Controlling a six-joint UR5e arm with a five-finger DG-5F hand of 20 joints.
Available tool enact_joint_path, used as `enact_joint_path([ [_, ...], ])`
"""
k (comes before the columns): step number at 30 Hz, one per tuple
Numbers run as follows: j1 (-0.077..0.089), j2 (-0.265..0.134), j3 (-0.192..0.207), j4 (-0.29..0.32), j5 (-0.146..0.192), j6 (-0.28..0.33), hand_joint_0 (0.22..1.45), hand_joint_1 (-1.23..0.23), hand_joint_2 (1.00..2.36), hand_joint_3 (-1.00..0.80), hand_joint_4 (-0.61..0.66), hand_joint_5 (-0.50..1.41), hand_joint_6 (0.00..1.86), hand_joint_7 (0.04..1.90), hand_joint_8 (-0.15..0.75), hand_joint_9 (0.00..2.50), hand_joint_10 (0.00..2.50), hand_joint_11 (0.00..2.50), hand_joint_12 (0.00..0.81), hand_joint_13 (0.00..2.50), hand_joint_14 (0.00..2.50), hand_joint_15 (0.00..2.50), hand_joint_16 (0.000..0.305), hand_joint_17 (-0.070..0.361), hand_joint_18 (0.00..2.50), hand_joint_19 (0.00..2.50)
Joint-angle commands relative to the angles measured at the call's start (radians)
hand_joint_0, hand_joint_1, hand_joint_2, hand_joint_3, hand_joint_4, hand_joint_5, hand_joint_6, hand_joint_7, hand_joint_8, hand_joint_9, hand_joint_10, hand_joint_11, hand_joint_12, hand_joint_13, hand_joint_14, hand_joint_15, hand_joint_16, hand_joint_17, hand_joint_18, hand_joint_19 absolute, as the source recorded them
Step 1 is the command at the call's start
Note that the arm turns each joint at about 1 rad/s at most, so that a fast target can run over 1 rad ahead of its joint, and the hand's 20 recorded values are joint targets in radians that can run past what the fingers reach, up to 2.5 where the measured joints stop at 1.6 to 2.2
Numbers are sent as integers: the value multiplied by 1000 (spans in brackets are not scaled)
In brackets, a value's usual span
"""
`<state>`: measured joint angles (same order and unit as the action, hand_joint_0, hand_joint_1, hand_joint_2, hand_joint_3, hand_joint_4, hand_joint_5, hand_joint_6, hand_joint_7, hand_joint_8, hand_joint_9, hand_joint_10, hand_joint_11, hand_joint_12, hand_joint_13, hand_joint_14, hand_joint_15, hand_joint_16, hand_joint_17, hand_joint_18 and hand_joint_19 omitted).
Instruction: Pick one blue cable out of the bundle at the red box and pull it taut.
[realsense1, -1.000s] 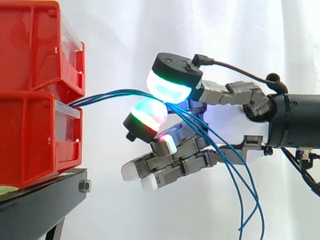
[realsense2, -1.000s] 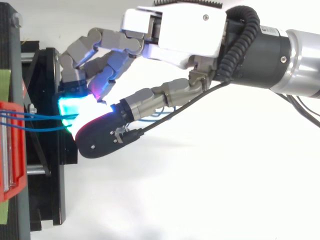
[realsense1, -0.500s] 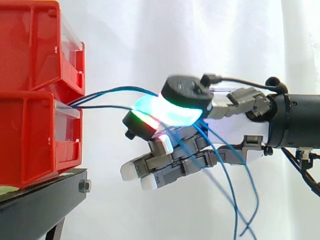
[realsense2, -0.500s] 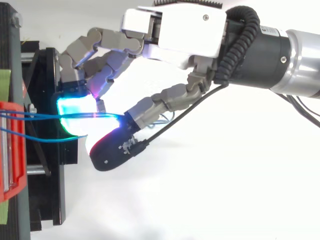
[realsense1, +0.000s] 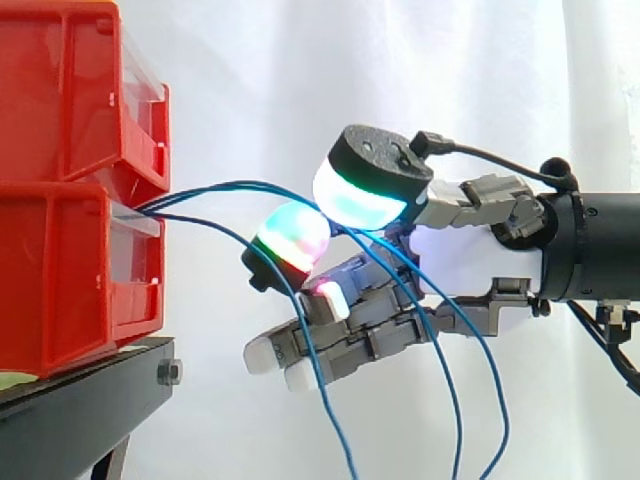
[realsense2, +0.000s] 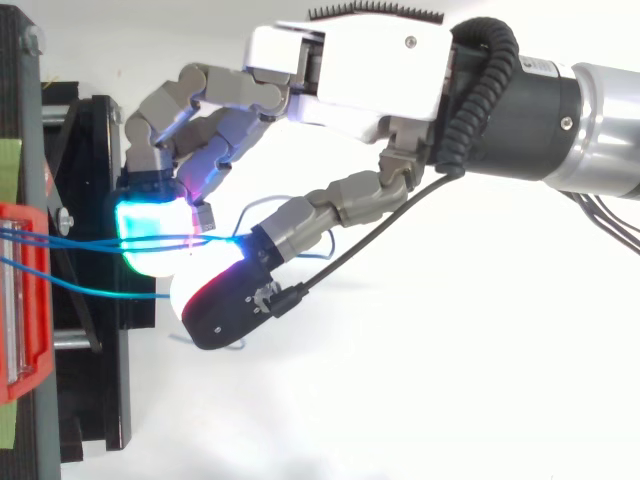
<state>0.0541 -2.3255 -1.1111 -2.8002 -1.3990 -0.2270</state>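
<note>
The 3 blue cables (realsense1: 235, 183) come out between the 2 red boxes (realsense1: 70, 250), which are stacked on the black stand (realsense1: 90, 390). From there they run to the right in a slack arc, into the robot hand (realsense1: 465, 265). The lowest cable (realsense1: 303, 350) separates from the others near the boxes and drops down in front of the robot hand, the other 2 pass through it and hang in loose loops below the wrist, and I cannot tell if the robot hand is clamped on them or apart.
</note>
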Motion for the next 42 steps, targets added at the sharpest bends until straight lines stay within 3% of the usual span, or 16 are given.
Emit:
enact_joint_path([
  [1,0,0,1,-1,0,0,463,-741,1000,-500,61,-146,887,891,359,986,11,1072,478,507,9,248,61,136,466,289],
  [7,1,0,1,-1,0,0,542,-620,1000,-500,42,-133,867,989,337,1016,13,1063,451,503,10,251,55,124,432,308],
  [21,1,0,1,-2,0,0,598,-774,1010,-275,93,-132,889,1036,376,1025,11,1078,463,544,10,256,56,127,468,292],
  [28,1,0,1,-2,0,0,623,-833,1011,-302,100,-145,903,996,363,999,15,1085,450,535,9,240,53,119,467,285],
  [34,1,0,1,-1,0,0,718,-947,1009,-383,75,-175,931,944,369,963,12,1076,458,540,9,215,54,122,504,238],
  [42,3,0,1,-2,0,0,731,-950,1000,-500,124,-185,935,873,368,946,12,1076,465,540,8,200,55,123,521,230],
])
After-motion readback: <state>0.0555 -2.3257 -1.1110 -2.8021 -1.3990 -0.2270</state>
